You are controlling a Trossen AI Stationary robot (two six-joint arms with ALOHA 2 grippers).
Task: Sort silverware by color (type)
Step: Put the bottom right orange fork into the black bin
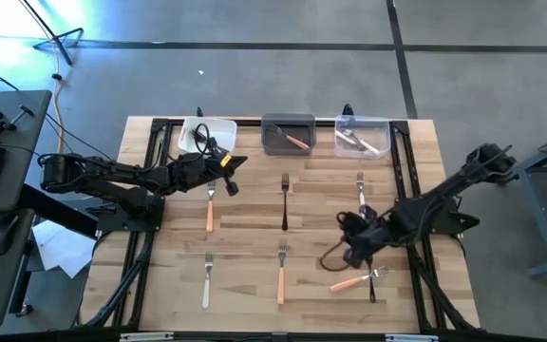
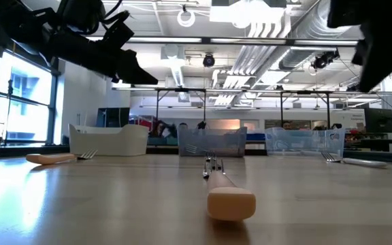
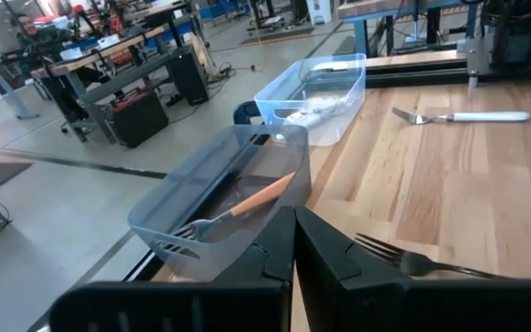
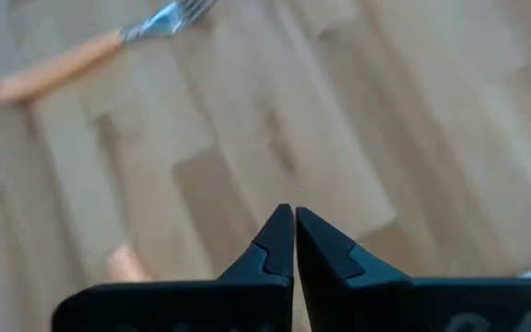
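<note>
Forks lie flat on the wooden table: an orange-handled fork (image 1: 210, 207), a black one (image 1: 285, 201) and a white one (image 1: 359, 182) in a far row, and a white fork (image 1: 207, 280), an orange one (image 1: 280, 277) and a crossed orange (image 1: 354, 281) and black (image 1: 372, 285) pair nearer. My left gripper (image 1: 233, 182) is shut and empty, hovering between the white bin and the black fork. My right gripper (image 1: 349, 255) is shut and empty, above bare wood just beyond the crossed pair; the orange fork (image 4: 90, 51) shows ahead of its fingertips (image 4: 293, 217).
Three bins stand along the far edge: a white bin (image 1: 207, 135), a grey bin (image 1: 288, 133) holding an orange fork (image 3: 242, 205), and a clear bin (image 1: 362, 136) holding white forks. Black frame rails run down both table sides. A dark cable loops beside the right gripper (image 1: 333, 258).
</note>
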